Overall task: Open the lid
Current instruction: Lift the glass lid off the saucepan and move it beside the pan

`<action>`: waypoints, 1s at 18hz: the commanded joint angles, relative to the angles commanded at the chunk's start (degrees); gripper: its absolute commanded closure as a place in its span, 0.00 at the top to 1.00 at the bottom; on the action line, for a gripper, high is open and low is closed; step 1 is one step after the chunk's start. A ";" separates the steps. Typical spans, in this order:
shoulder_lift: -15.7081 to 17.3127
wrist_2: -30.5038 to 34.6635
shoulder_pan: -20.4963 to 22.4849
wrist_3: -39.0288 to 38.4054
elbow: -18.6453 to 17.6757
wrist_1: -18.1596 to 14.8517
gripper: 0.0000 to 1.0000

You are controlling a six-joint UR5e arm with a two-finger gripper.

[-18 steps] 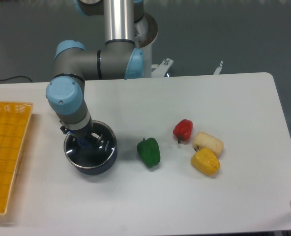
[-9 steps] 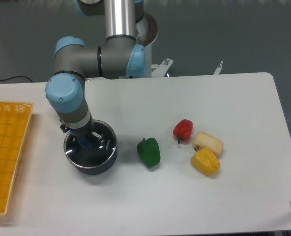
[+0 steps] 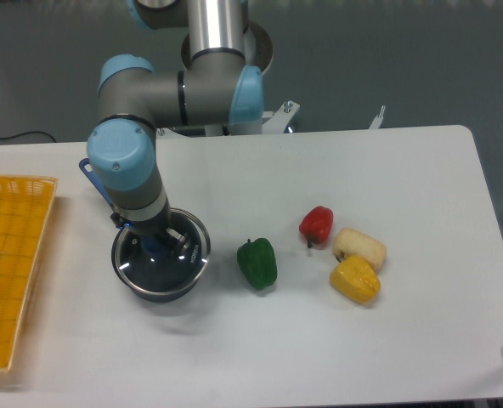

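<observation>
The lid [image 3: 177, 263], a clear glass disc with a thin metal rim, is held just above the dark saucepan [image 3: 156, 289] at the left of the table. It is a little off to the right of the pan's wall. My gripper [image 3: 158, 245] points straight down over its centre, fingers closed on the blue knob, which shows only partly between them. A blue strip [image 3: 92, 174] sticks out behind the wrist to the left; it may be the pan's handle.
A green pepper [image 3: 257, 263] lies just right of the pan. Further right are a red pepper [image 3: 316, 224], a pale cream piece [image 3: 359, 246] and a yellow pepper [image 3: 355, 280]. A yellow basket [image 3: 9, 263] stands at the left edge.
The arm has shifted slightly right and up, and the lid's rim has moved right with it. The blue strip by the wrist has come into view.
</observation>
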 joint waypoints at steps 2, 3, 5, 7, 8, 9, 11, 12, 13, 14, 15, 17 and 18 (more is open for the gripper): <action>-0.52 0.18 0.53 0.62 0.00 0.61 0.53; -0.61 0.18 0.62 0.62 0.09 1.66 0.53; -0.70 -0.08 1.76 0.19 0.09 4.38 0.52; -1.05 0.00 2.37 -0.25 0.35 6.58 0.52; -1.31 -0.17 3.07 -0.95 0.35 7.29 0.52; -1.49 -0.17 3.43 -2.18 0.35 8.25 0.52; -2.19 -0.17 4.04 -3.85 0.35 10.97 0.52; -2.54 -0.17 4.31 -4.82 0.44 12.03 0.52; -2.72 -0.17 4.49 -5.78 0.44 13.00 0.52; -2.90 -0.26 4.66 -7.45 0.53 13.97 0.52; -3.25 -0.26 4.92 -9.29 0.61 15.28 0.52; -4.13 -0.17 5.01 -10.80 0.70 17.22 0.52; -4.48 -0.09 5.01 -10.89 0.70 17.49 0.52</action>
